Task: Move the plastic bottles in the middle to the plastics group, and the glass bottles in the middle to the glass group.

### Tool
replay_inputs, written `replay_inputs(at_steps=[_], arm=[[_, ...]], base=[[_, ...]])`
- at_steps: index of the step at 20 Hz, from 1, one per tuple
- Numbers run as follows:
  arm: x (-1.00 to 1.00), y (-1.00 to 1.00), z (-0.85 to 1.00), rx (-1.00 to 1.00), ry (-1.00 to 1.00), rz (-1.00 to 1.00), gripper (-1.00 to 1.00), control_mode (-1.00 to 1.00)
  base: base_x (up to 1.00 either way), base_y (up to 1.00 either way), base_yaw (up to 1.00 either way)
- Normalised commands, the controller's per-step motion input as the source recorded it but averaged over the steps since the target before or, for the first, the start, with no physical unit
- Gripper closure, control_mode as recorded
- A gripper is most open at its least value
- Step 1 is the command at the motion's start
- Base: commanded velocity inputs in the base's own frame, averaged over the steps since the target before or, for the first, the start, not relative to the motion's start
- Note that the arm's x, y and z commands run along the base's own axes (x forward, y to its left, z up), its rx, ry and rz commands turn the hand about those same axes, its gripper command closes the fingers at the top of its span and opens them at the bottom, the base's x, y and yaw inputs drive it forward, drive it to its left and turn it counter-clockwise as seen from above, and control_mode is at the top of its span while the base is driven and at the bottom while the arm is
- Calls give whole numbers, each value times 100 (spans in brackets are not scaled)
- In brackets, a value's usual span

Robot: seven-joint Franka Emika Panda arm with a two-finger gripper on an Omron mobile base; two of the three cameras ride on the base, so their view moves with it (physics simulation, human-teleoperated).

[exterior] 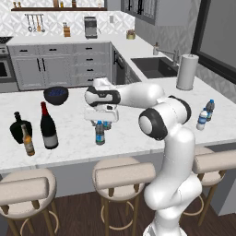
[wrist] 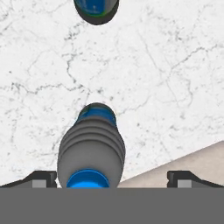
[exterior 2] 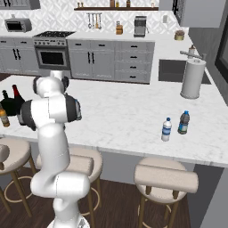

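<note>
gripper point(exterior: 102, 120) in the left base view hangs over two plastic bottles point(exterior: 100, 132) mid-counter, the wine bottle point(exterior: 47, 126) beside the glass group point(exterior: 22, 131) at left. right base view puts the plastics group point(exterior 2: 174, 125) on the counter's right. hand view looks down a bottle point(wrist: 91, 155) between parted fingertips point(wrist: 41, 179), released and grasping nothing.

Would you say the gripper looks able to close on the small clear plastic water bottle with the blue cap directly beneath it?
Probably yes: the gripper hangs open above that bottle, a fingertip on either side, with another bottle nearby on the marble counter.
</note>
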Motion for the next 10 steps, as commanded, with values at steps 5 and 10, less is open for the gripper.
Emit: replay_inputs(at_steps=[5,10], arm=[[4,0,-1,0,-6,-1,-100,-100],[8,0,0,0,-16,0,-100,-100]], base=[[0,0,0],[0,0,0]])
